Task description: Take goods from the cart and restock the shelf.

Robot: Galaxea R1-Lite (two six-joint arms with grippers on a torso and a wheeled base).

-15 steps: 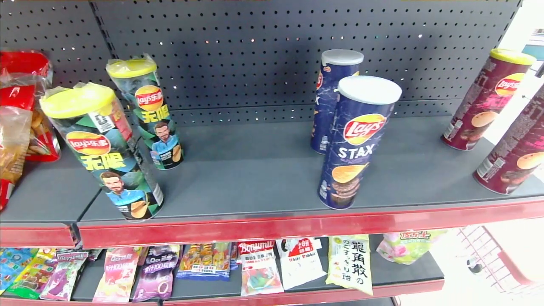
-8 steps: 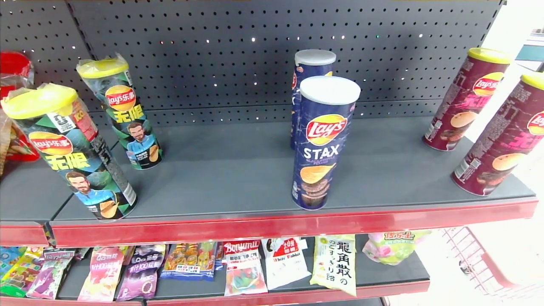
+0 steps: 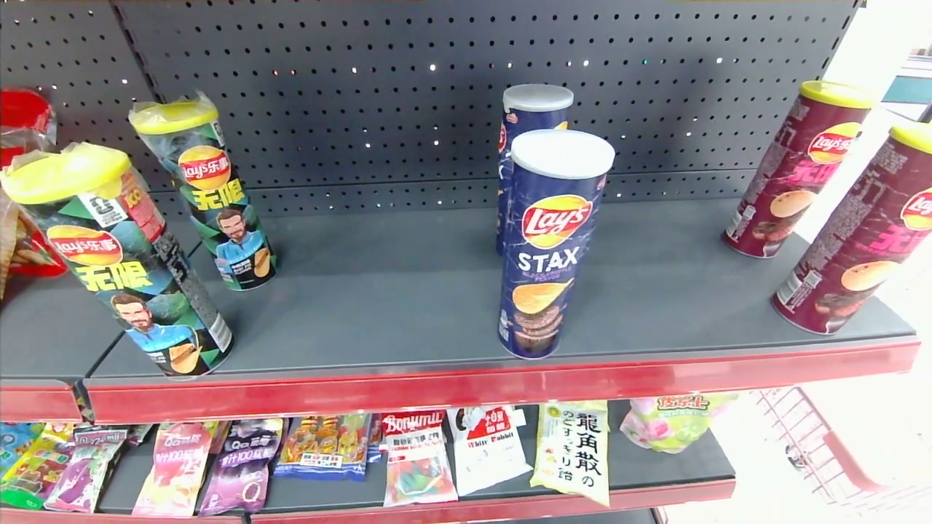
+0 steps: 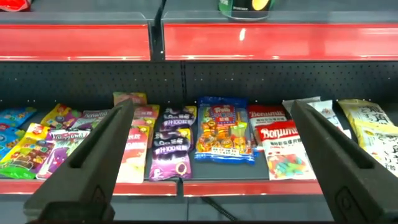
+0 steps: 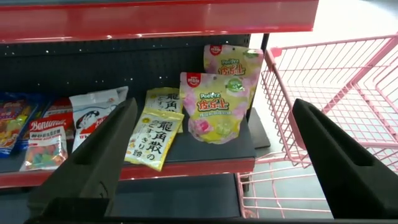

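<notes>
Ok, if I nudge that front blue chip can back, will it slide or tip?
The front blue can is tall and narrow, so a high push would probably tip it; push low. It looks rigid and likely light. Tipped, its round body could roll, and the rear blue can stands close behind.

Printed logos and lettering stand on the chip cans (image 3: 553, 240) and the snack packets (image 3: 419, 455) below.
</notes>
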